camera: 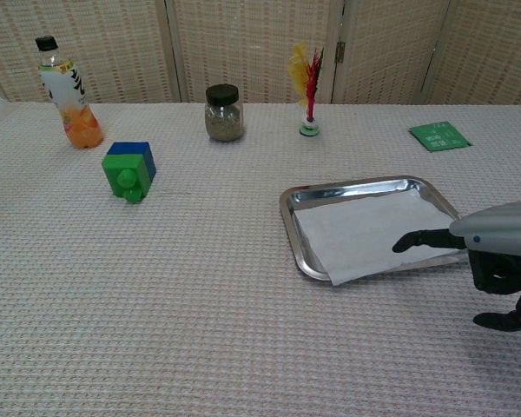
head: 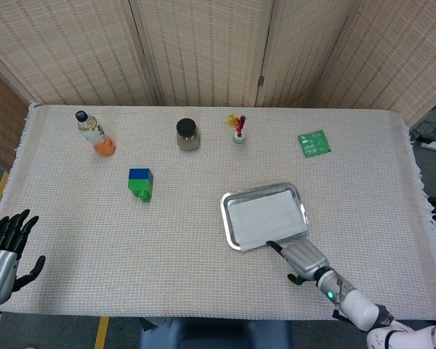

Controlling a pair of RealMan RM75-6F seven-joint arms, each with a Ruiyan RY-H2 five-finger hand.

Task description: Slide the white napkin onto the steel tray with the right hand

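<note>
My left hand (head: 6, 251) rests at the far left edge of the bench (head: 73, 240), holding nothing, its fingers (head: 14, 224) spread wide and pointing up the bench. Along the back of the bench stands a bottle (head: 95, 134) with orange drink, and nearer me sits a block (head: 140, 183), blue above green. Next along the back come a jar (head: 187, 134) with a black lid and a small feathered shuttlecock (head: 238, 129), upright on its base. Right of centre lies the tray (camera: 288, 208), and the napkin (camera: 365, 232) lies flat inside it, covering most of the floor, with its near-left corner hanging over the tray's front rim onto the cloth. My right hand (head: 303, 258) is just off the tray's near-right corner, low over the bench, holding nothing; most of its fingers are curled under, while one finger (camera: 421, 240) stretches out straight toward the napkin's front edge, and I cannot tell whether its tip touches. Far back on the right lies a flat green packet (head: 314, 143), well apart from everything else.
</note>
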